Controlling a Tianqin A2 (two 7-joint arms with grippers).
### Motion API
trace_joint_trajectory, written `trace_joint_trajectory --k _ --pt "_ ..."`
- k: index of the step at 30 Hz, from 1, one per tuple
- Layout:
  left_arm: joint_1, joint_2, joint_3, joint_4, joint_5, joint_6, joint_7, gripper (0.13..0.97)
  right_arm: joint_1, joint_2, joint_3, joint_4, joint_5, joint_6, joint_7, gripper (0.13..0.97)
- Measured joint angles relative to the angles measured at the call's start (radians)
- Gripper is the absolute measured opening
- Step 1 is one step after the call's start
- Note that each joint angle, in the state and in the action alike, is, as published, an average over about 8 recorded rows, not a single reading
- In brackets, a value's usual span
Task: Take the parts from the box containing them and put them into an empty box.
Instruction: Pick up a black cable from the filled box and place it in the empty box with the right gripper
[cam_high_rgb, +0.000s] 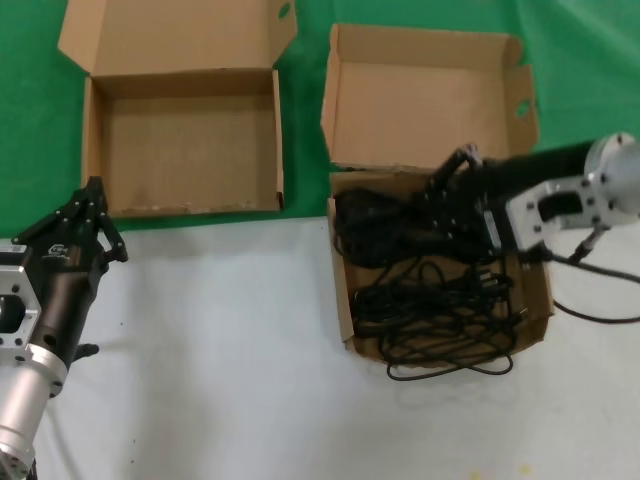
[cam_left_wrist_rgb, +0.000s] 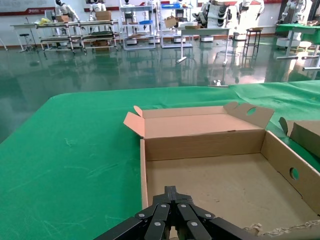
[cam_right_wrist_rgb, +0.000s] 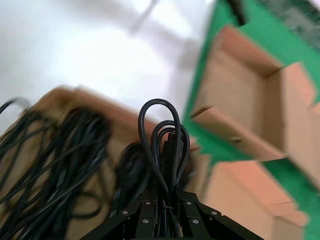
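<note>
The right gripper (cam_right_wrist_rgb: 165, 212) has its jaws closed on a cable bundle (cam_right_wrist_rgb: 164, 145), whose looped end rises straight up out of the fingertips in the right wrist view. In the head view that gripper (cam_high_rgb: 445, 205) sits low over the far part of the squarish cardboard box (cam_high_rgb: 541, 305), with more of the black cables (cam_high_rgb: 440, 315) spread loosely below and beyond the jaws across the tray, one loop spilling over the near wall onto the white table (cam_high_rgb: 230, 360). Whether the held bundle has lifted clear of the rest is hard to tell, since the black cords merge together there. Behind the jaws lies that box's open lid (cam_high_rgb: 420, 100) with its side flaps. The left gripper (cam_high_rgb: 85, 225) hangs idle just short of the near wall of the wide cardboard box (cam_high_rgb: 95, 150), fingertips pressed together to a point with nothing between them. In the left wrist view the same gripper (cam_left_wrist_rgb: 172, 197) points into the bare tray (cam_left_wrist_rgb: 235, 185), and past it the lid (cam_left_wrist_rgb: 195, 122) lies back on the green cloth (cam_left_wrist_rgb: 75, 150).
</note>
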Motion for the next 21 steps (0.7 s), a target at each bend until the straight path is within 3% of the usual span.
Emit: trace_joint_trajectory --k 10,21 --pt "0.0 0.0 0.0 0.0 0.0 0.0 0.0 0.145 0.117 -0.106 -0.003 -0.026 0.016 -0.024 0.136 0.205" --pt "0.0 0.0 0.0 0.0 0.0 0.0 0.0 0.145 0.267 -0.382 -0.064 -0.359 -0.045 0.139 0.073 0.204"
